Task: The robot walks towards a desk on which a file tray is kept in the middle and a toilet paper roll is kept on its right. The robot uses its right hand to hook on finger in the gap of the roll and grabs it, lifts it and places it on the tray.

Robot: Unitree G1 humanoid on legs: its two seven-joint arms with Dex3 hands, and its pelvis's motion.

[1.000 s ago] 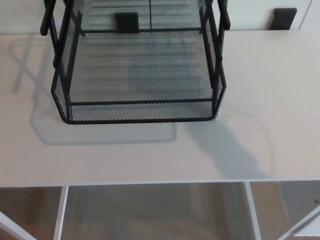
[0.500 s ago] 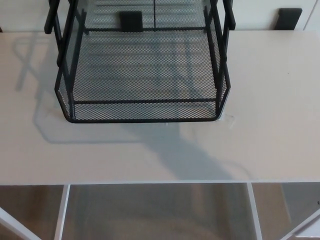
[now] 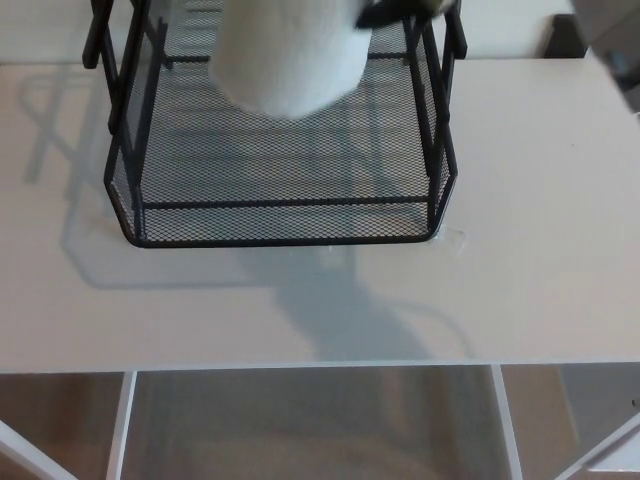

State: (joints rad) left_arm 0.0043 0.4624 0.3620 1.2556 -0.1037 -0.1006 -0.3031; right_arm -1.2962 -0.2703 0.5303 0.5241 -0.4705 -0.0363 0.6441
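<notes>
A white toilet paper roll hangs blurred and large at the top of the head view, up in the air over the black mesh file tray. The black fingers of my right hand show, at the roll's upper right edge, and they hold it. A blurred grey piece of my right arm crosses the top right corner. The tray stands in the middle of the white desk, with its mesh floor bare. The roll hides the back of the tray. My left hand is out of sight.
A small black block stands behind the desk's far edge at the right. The desk's front edge runs across the lower part of the picture, with white frame legs and floor below it.
The roll, held by my right hand, has come into view at the top, above the tray. The shadow on the desk in front of the tray has shifted left.
</notes>
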